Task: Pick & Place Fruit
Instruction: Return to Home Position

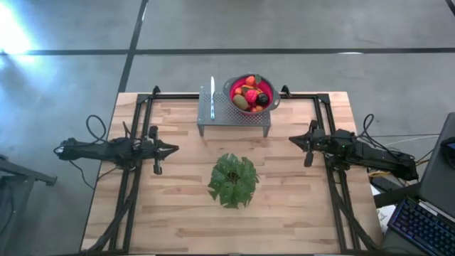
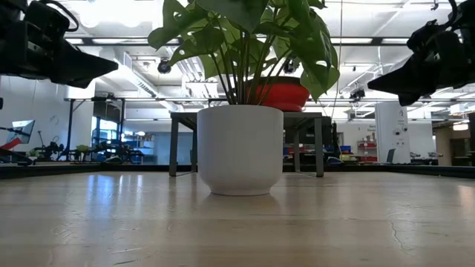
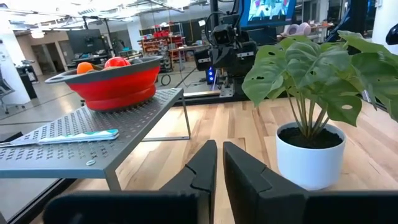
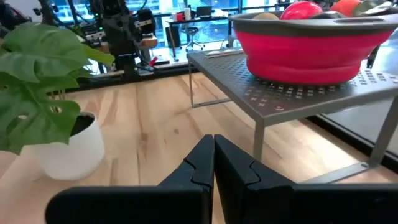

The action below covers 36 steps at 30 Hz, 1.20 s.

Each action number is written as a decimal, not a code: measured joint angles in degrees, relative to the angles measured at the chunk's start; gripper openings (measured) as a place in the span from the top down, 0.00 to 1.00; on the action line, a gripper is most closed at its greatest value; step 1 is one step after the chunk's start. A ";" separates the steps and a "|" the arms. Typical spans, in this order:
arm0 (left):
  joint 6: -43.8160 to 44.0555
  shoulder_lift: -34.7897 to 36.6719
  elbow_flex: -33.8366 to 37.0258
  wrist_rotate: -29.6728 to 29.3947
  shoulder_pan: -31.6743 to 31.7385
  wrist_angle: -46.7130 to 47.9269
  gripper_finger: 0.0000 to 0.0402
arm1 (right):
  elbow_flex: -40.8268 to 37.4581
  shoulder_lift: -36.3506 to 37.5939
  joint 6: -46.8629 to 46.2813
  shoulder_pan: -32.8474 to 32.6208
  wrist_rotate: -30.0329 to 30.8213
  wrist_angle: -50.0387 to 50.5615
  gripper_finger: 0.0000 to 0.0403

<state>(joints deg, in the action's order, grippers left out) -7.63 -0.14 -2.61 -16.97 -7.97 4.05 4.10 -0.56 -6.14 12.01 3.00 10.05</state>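
Fruit (image 1: 249, 92) lies heaped in the red strainer bowl (image 1: 229, 89), which sits on the right end of a perforated metal shelf (image 1: 220, 117) at the far middle of the wooden table (image 1: 178, 213). Red, orange, olive-green and dark purple pieces show above the rim, and I see no piece on the tabletop. A knife (image 1: 212, 96) lies on the left part of the shelf, apart from the bowl.

Both arms lie low along the left-right line, with their fingers pointing inward at each other across the table. The left gripper (image 1: 170, 149) hangs near the left edge. Its fingers are drawn together, only a sliver of table shows between them, and they hold nothing. The right gripper (image 1: 293, 140) hangs near the right edge with its fingers pressed tip to tip, also empty.

From either gripper the bowl lies farther back and toward the middle, raised on the shelf. Because the bowl is on the shelf's right end, the right gripper is the nearer of the two. A potted leafy plant (image 1: 233, 180) stands between the arms on the near side of the shelf, well apart from both.

With the fruit gathered and both arms at their sides, the placing looks finished, and any settling into rest should turn away from the shelf rather than toward it.
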 joint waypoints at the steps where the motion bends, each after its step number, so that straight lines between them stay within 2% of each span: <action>1: 0.01 0.00 0.00 0.00 0.00 -0.03 0.92 | 0.00 0.01 0.44 0.01 0.03 -0.01 0.98; 36: 0.12 0.00 0.04 -0.04 0.00 -0.17 0.92 | 0.07 0.02 1.19 0.00 0.01 -0.08 0.98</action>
<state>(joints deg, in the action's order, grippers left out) -7.51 -0.14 -2.57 -17.02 -7.97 3.88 4.16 -0.54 -4.95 12.01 3.01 9.98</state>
